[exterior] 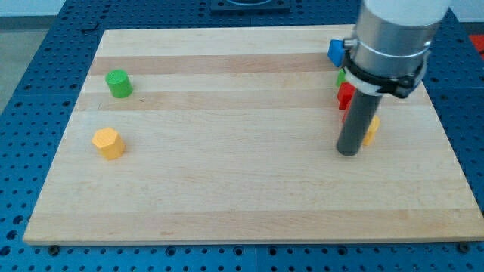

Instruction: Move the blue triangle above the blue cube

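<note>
One blue block [335, 51] shows near the view's top right, partly hidden by my arm, and I cannot make out its shape. No second blue block is visible; the arm covers that area. My tip [348, 152] rests on the board below the blue block, just left of a yellow block [371, 131] that the rod partly hides. A red block [345, 96] and a sliver of a green block [341, 77] sit between the blue block and my tip, both half hidden by the arm.
A green cylinder [118, 83] stands at the view's upper left, with a yellow hexagonal block [108, 143] below it. The wooden board [227, 181] lies on a blue perforated table.
</note>
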